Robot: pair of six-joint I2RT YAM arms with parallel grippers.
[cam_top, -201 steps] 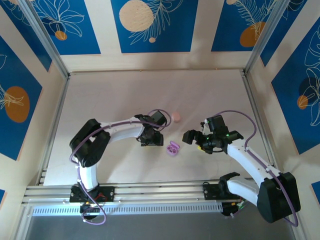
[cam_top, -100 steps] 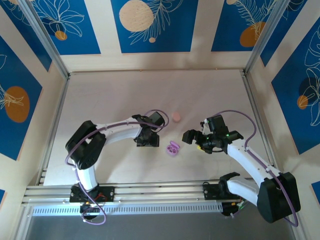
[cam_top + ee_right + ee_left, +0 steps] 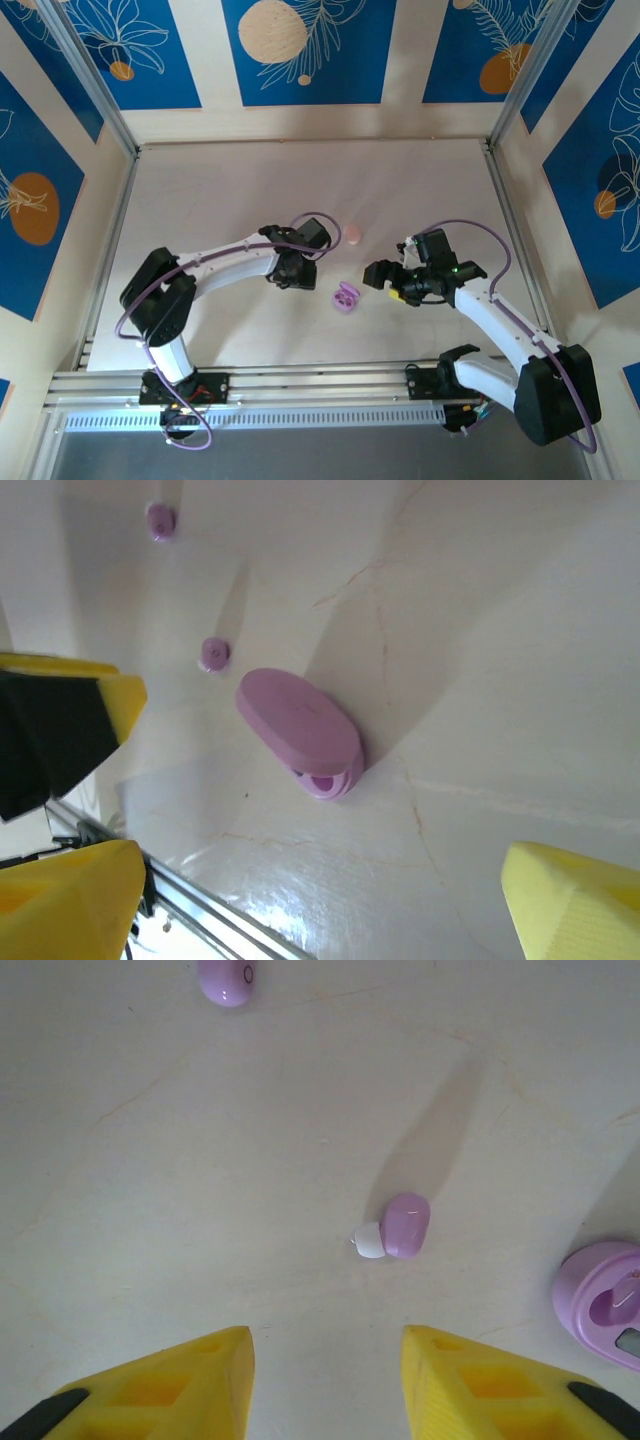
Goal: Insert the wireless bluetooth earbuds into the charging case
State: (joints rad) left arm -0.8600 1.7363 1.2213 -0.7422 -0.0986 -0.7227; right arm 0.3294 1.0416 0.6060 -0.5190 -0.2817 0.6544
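Left claw (image 3: 327, 1380) hangs part-open and empty; a purple bud (image 3: 398, 1228) lies loose on the table (image 3: 150, 1160) just ahead, near the open case (image 3: 605, 1303). Right claw (image 3: 320, 900) gapes wide, empty, beside the case. The risk — the bud is tiny and rounded, so an off-centre pinch could squirt it away.

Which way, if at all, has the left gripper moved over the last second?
Yes. In the top view the left gripper has slid left, away from the open purple case, which has not shifted on the table.
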